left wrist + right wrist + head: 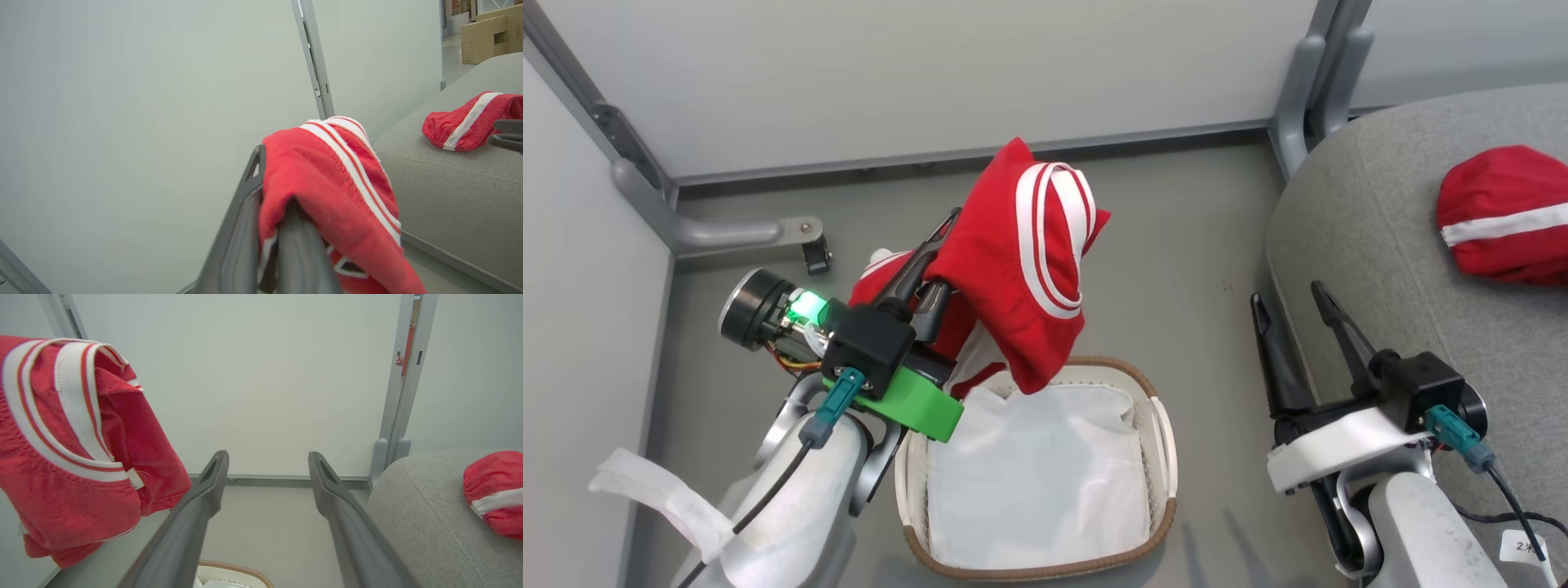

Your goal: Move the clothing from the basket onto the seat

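My left gripper (943, 257) is shut on a red garment (1021, 269) with white striped trim, held up above the far end of the basket (1160, 425); the cloth drapes over the fingers (245, 212) and hangs down toward the white liner. That same garment (77, 445) shows at the left of the right wrist view. A second red garment (1503, 216) with a white band lies on the grey seat (1372, 220) at the right. My right gripper (1290, 298) is open beside the seat's rounded edge, nothing between its fingers (204, 494).
The basket holds its white cloth liner (1037, 474). Pale partition walls with grey metal posts (1311, 77) and a foot bracket (760, 233) close off the far side and left. Grey floor (1184, 269) lies between basket and seat.
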